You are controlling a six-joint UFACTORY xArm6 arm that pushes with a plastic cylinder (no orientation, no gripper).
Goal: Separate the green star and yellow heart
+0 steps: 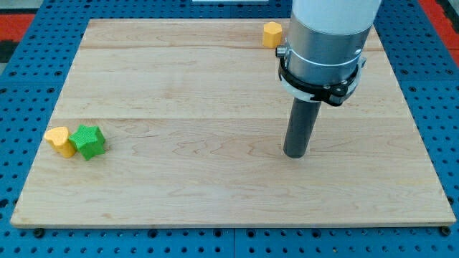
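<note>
The green star [89,141] lies near the board's left edge, at mid height. The yellow heart [59,140] sits right beside it on its left, and the two touch. My tip [295,153] rests on the board right of centre, far to the right of both blocks, at about the same height in the view as they are.
A yellow hexagon-like block [272,34] sits at the board's top edge, just left of the arm's body [326,43]. The wooden board [215,193] lies on a blue perforated base [14,107].
</note>
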